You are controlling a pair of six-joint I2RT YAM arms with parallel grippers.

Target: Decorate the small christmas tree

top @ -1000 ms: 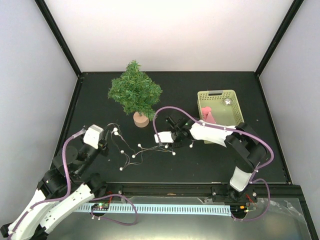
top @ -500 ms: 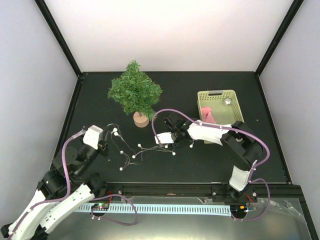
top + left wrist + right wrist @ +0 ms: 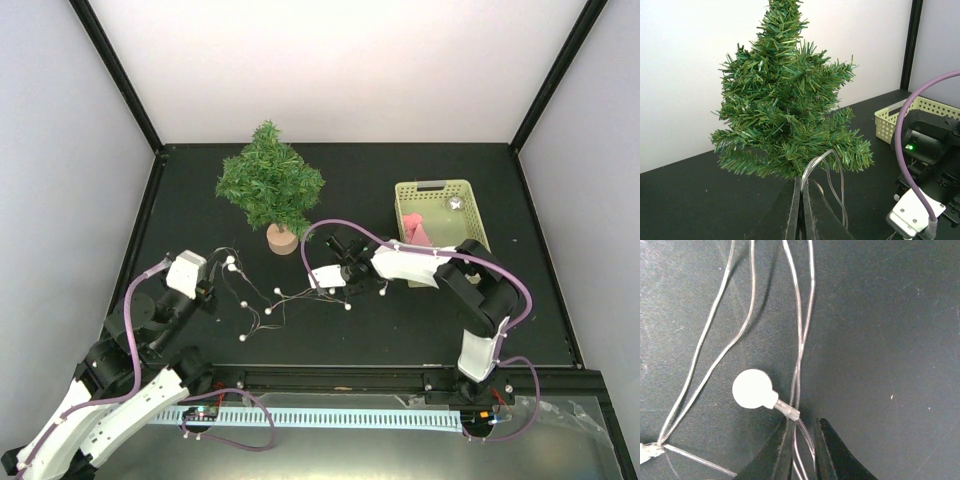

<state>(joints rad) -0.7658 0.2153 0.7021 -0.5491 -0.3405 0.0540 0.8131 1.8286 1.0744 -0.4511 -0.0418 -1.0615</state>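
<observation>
The small christmas tree (image 3: 270, 185) stands upright on its wooden disc at the back left, and it fills the left wrist view (image 3: 785, 110). A clear light string with white round bulbs (image 3: 265, 305) lies tangled on the black table in front of it. My left gripper (image 3: 210, 287) is shut on a loop of that wire (image 3: 827, 160), which rises from the tight jaws (image 3: 804, 187). My right gripper (image 3: 333, 291) points down at the string's right end. Its jaws (image 3: 804, 440) stand narrowly apart with wire strands between them, just below a white bulb (image 3: 752, 389).
A pale green lattice basket (image 3: 403, 212) sits at the right, holding a pink item (image 3: 420, 233) and a small silver ball (image 3: 455, 203). It also shows in the left wrist view (image 3: 887, 120). Black frame posts and white walls bound the table.
The right gripper has crept slightly left along the string and its jaws have narrowed around the wire. The left gripper has stayed put, shut on its loop.
</observation>
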